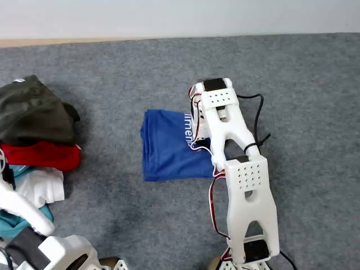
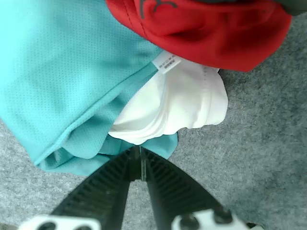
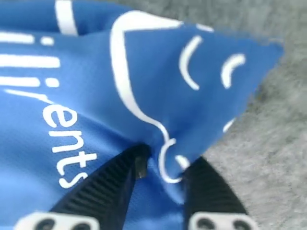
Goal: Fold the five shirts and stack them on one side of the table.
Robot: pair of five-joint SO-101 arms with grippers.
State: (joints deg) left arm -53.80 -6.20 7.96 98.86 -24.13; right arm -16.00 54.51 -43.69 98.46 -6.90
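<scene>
Right gripper [image 3: 168, 160] pinches the folded, white-printed blue shirt [image 3: 96, 105].

Overhead cam over table [image 1: 315, 73]; wrist cams close-up (blue shirt [image 1: 166, 152]: high + R wrist)

There are five shirts in all, each a different colour: one blue shirt [image 1: 166, 152], one dark green shirt [image 1: 34, 112], one red shirt [image 1: 42, 154], one white shirt [image 1: 42, 188] and one teal shirt [image 2: 57, 72]. One of the five lies alone and the other four are together in a single heap, which makes two groups of cloth on the one grey worktop [image 1: 112, 67]. There are two arms, one right arm [image 1: 242, 174] and one left arm [image 1: 22, 211], and two hands, one left hand [image 2: 140, 163] and one right hand [image 3: 160, 167], each with two black fingers.
</scene>
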